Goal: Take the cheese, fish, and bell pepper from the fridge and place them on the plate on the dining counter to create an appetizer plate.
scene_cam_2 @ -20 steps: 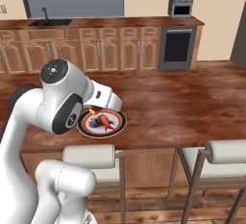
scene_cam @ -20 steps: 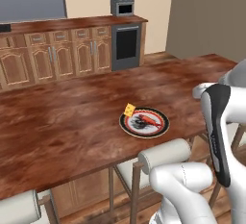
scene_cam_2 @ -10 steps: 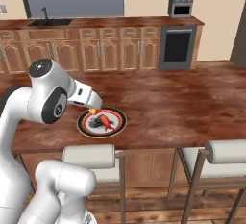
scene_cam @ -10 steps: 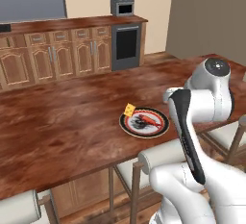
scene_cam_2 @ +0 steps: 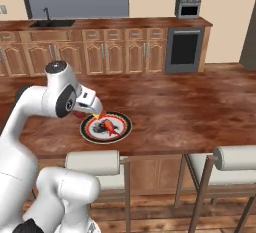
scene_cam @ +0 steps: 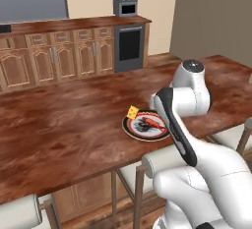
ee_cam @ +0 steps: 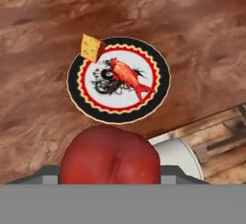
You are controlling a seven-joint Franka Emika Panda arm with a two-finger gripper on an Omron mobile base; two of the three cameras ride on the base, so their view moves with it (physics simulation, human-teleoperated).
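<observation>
The plate (ee_cam: 158, 64), dark-rimmed with a red-and-white centre, lies on the dining counter (ee_cam: 192, 16) near its front edge. The red-orange fish (ee_cam: 127, 74) rests across its middle. On the plate's rim sits the yellow-orange cheese (ee_cam: 91, 47). The round dark-red bell pepper (ee_cam: 110, 155) fills the bottom of the hand view, held between my gripper's jaws above the counter's edge. In the right base view my gripper (scene_cam_2: 87, 108) hovers just left of the plate (scene_cam_2: 125, 127) with the bell pepper (scene_cam_2: 80, 113) showing red under it. The left base view shows the plate (scene_cam: 130, 127), cheese (scene_cam: 133, 111) and fish (scene_cam: 153, 121).
White-cushioned stools (scene_cam_2: 95, 163) (scene_cam_2: 235, 157) stand along the counter's near side, one (ee_cam: 175, 153) right below the hand. Wall cabinets with a sink (scene_cam_2: 50, 23) and a dark oven (scene_cam_2: 185, 52) line the far side. Bare counter top (scene_cam: 64, 125) stretches left of the plate.
The arm has swung in toward the plate, bringing the hand with the bell pepper from the side to the plate's near edge. Plate, cheese and fish have not moved.
</observation>
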